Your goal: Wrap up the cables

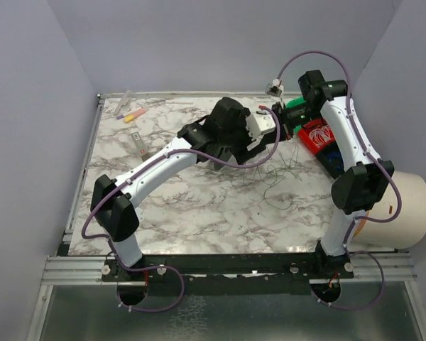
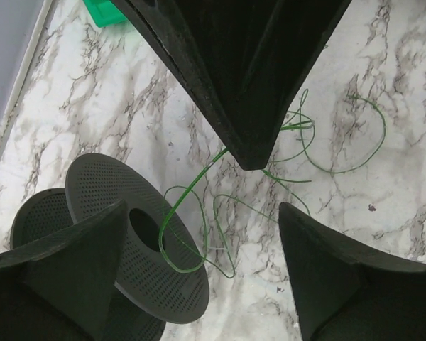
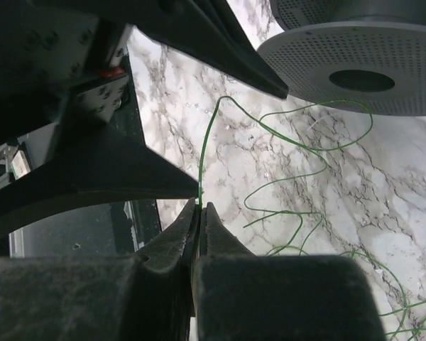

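A thin green cable [image 2: 192, 186] lies in loose curls on the marble table [image 1: 199, 206] and rises from them in one strand. My right gripper [image 3: 201, 206] is shut on the end of that cable [image 3: 207, 142], and it reaches in from above in the left wrist view [image 2: 248, 106]. My left gripper [image 2: 202, 213] stands wide open well above the table, with nothing clamped between its fingers. Its left finger overlaps a black perforated spool [image 2: 99, 192] lying on the table; I cannot tell if they touch. A loop of cable rests against the spool's flange. Both grippers [image 1: 270, 126] meet just right of the table's middle.
A red bin [image 1: 318, 138] holding pale wire coils sits under the right arm, with a green object [image 1: 296, 104] behind it. More loose strands [image 1: 284, 174] lie in front of the grippers. Markers [image 1: 131, 114] lie at the far left. A white bucket [image 1: 405, 209] stands off the table's right edge.
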